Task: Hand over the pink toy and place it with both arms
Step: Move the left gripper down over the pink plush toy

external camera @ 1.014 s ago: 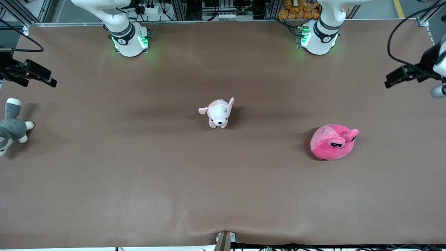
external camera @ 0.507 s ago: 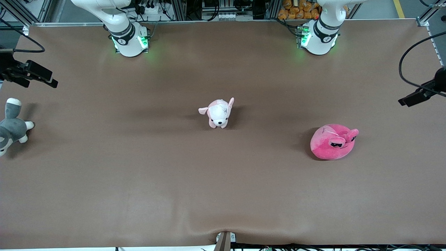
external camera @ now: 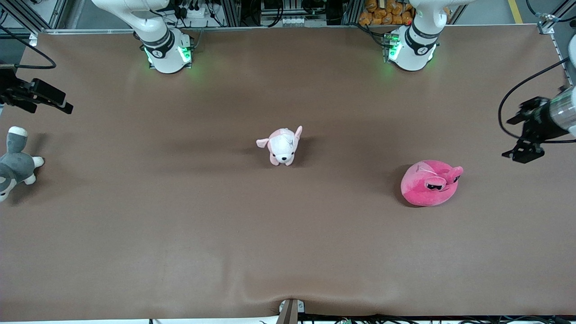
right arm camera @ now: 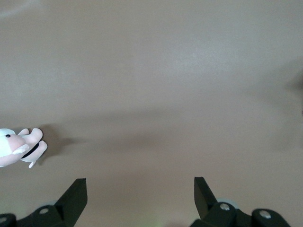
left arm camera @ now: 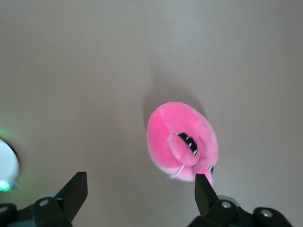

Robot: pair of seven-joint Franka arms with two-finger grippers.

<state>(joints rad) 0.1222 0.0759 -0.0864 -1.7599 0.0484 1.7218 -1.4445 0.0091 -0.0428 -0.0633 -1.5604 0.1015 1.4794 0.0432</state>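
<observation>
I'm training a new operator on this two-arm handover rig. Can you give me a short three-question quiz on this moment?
1. True or false: the pink toy is gripped by the left gripper.
2. Which toy lies nearest the middle of the table? A) the grey-and-white plush B) the pale puppy plush C) the pink toy
3. Fill in: in its own wrist view, the right gripper has its fingers ____.

Key
1. False: it lies on the table, the open left gripper apart from it, over the table's left-arm end.
2. B
3. open, with nothing between them.
</observation>
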